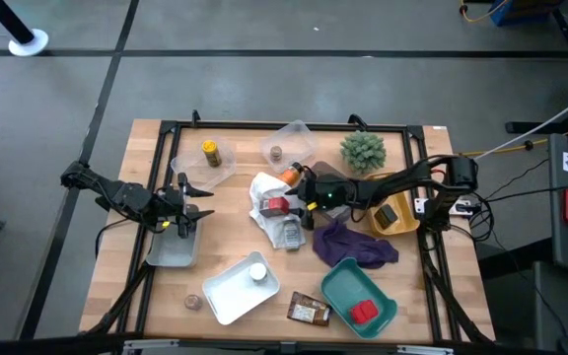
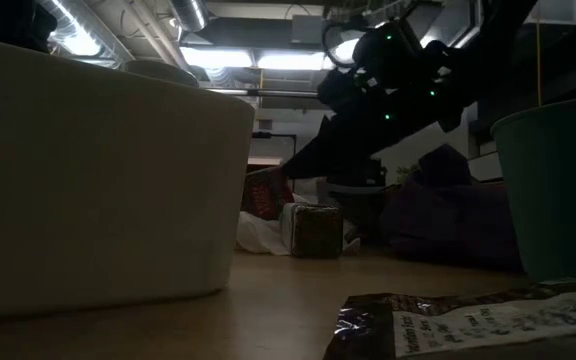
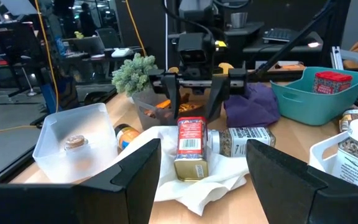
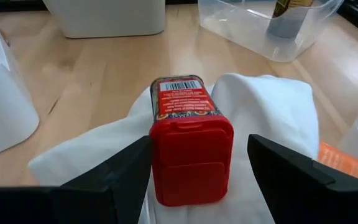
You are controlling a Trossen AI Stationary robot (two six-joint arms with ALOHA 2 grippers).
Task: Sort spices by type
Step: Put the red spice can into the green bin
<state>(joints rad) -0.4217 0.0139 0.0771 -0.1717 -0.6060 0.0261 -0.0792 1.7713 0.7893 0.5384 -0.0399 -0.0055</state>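
On a wooden table [image 1: 116, 247] seen from above, the left gripper [image 1: 197, 212] hangs at the left side over the far end of a grey tray [image 1: 171, 251], its fingers spread wide with nothing between them. Beyond it, a clear tray [image 1: 200, 168] holds a yellow jar [image 1: 210, 152], and a second clear tray [image 1: 294, 143] holds a small brown jar [image 1: 276, 153]. Toward the front edge, a white tray [image 1: 230, 291] carries a white-capped jar [image 1: 257, 272], with another small jar [image 1: 194, 302] standing on the bare wood beside it. At centre, a red spice tin [image 4: 190, 140] lies on its side on a crumpled white cloth [image 4: 266, 109], with a grey-labelled jar [image 1: 290, 233] just beside it on the cloth's near edge. The right gripper [image 4: 197, 162] reaches in from the right and straddles the tin, one finger on either side; the jaws stand wide and a gap shows on both sides in the right wrist view, so the tin is not yet gripped. Near the front, a flat brown packet [image 1: 307, 312] lies beside a teal tray [image 1: 338, 286] holding a red box [image 1: 364, 313]. A purple cloth [image 1: 353, 247] lies just past the teal tray, a green spiky plant [image 1: 363, 150] stands at the back, and a tan tray [image 1: 402, 225] sits at the right under the right arm.
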